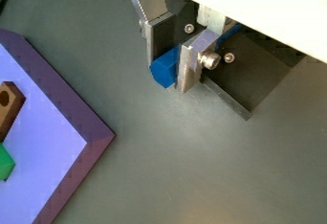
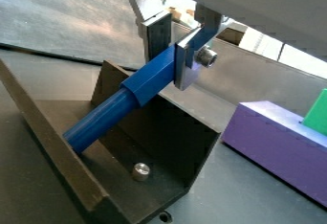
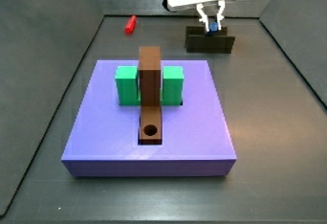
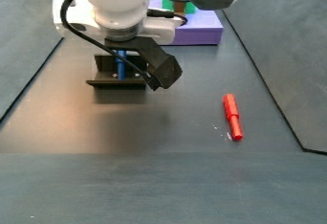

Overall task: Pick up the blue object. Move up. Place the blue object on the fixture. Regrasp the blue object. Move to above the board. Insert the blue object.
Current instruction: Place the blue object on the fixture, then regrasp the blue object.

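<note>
Two silver fingers (image 2: 194,54) of the gripper (image 2: 173,51) pinch the blue object (image 2: 121,101) near its upper end, closed on it (peg leaning inside the fixture (image 2: 76,166)), beyond the board (image 3: 153,127), near the worktop's far edge.

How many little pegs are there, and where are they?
2. The blue peg leans in the fixture, with the claw closed on its upper end. The red peg lies loose on the floor, away from the board. None seems hidden.
</note>
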